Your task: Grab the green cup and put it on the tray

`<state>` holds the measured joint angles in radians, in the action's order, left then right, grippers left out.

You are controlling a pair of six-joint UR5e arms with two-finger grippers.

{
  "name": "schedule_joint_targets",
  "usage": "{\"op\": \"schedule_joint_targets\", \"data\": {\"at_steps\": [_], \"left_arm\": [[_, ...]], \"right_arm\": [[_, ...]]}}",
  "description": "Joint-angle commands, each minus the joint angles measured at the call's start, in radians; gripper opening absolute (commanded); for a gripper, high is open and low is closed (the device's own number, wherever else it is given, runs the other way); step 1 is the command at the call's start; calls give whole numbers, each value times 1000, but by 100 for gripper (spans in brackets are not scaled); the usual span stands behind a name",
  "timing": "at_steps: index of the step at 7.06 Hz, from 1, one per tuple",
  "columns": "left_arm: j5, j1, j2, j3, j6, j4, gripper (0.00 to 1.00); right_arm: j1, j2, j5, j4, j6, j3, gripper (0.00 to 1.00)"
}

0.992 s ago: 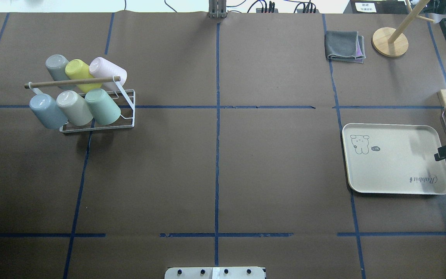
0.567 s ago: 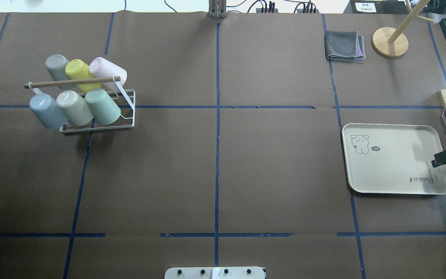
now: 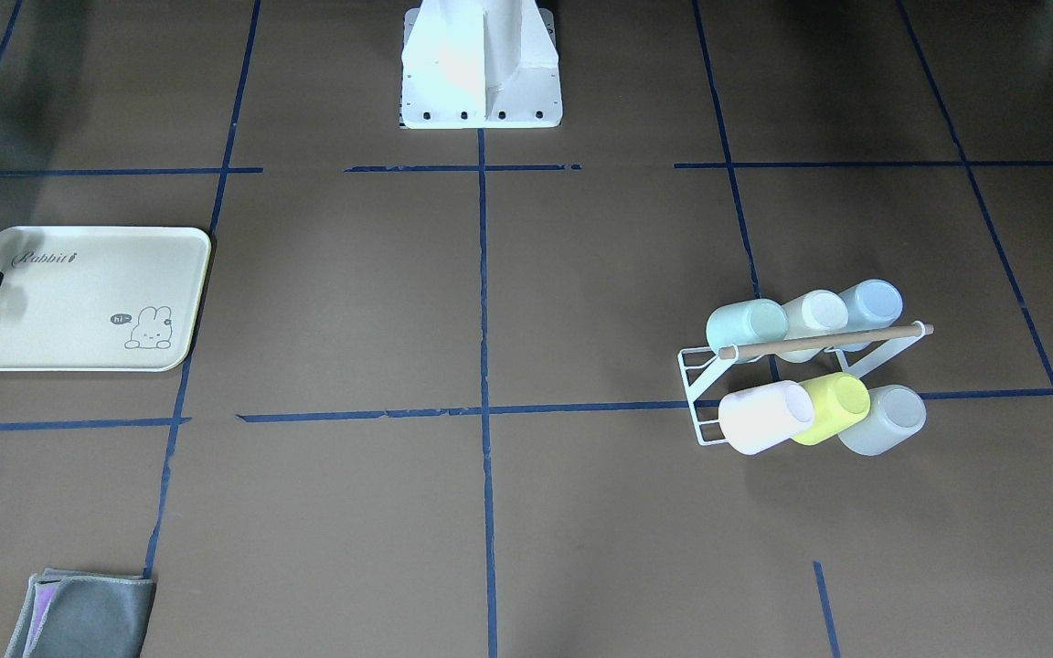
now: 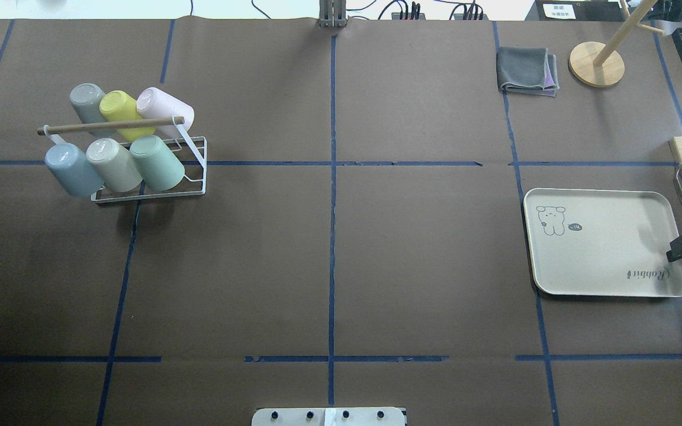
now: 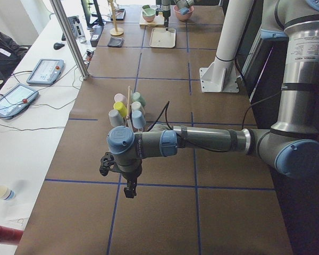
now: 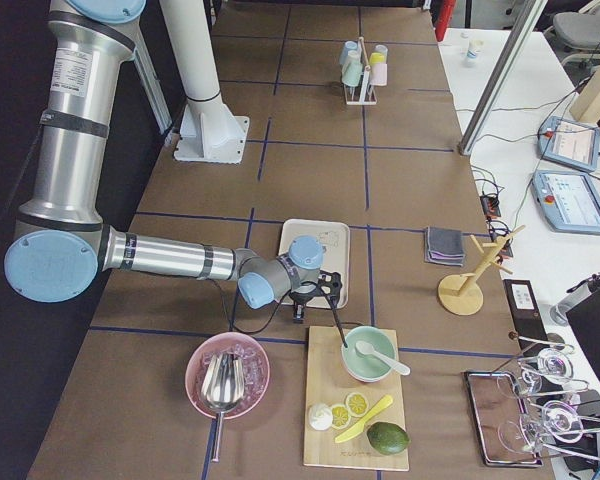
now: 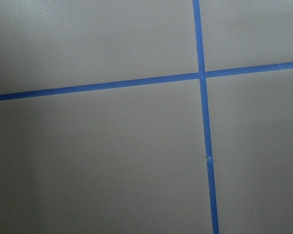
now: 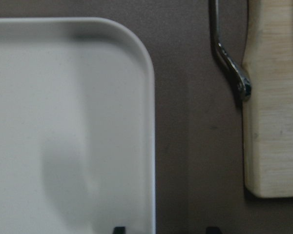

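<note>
Left end effector (image 5: 129,191): hangs over bare desk (image 4: 424,266) near left desk end, fingers pointing down. Released.

Right end effector (image 4: 675,249): released, fingertips (image 8: 118,229) apart, tray's right rim between, over right edge of tray (image 4: 601,260).

Green cup (image 4: 157,163): on white wire cup rack (image 4: 196,177), left half of desk, row nearer robot, end place toward desk middle, just beside beige cup (image 4: 113,165). Long axis slanted, closed base up, not upright.

From left end effector, cup lies toward desk middle. From right end effector, well apart, across desk.

I judge left arm nearer, better for pick.
</note>
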<state>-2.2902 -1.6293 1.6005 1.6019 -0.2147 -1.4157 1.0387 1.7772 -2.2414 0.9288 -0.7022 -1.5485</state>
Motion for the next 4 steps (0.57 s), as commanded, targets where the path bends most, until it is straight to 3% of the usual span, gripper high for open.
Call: {"op": "schedule_joint_targets", "data": {"at_steps": [1, 2, 4], "left_arm": [[0, 0, 4, 0, 0, 0, 100], [0, 0, 4, -2, 0, 0, 100], [0, 0, 7, 0, 0, 0, 100]], "right_arm": [[1, -1, 0, -1, 3, 1, 9], [1, -1, 0, -2, 4, -7, 0], [1, 1, 0, -39, 1, -7, 0]]}}
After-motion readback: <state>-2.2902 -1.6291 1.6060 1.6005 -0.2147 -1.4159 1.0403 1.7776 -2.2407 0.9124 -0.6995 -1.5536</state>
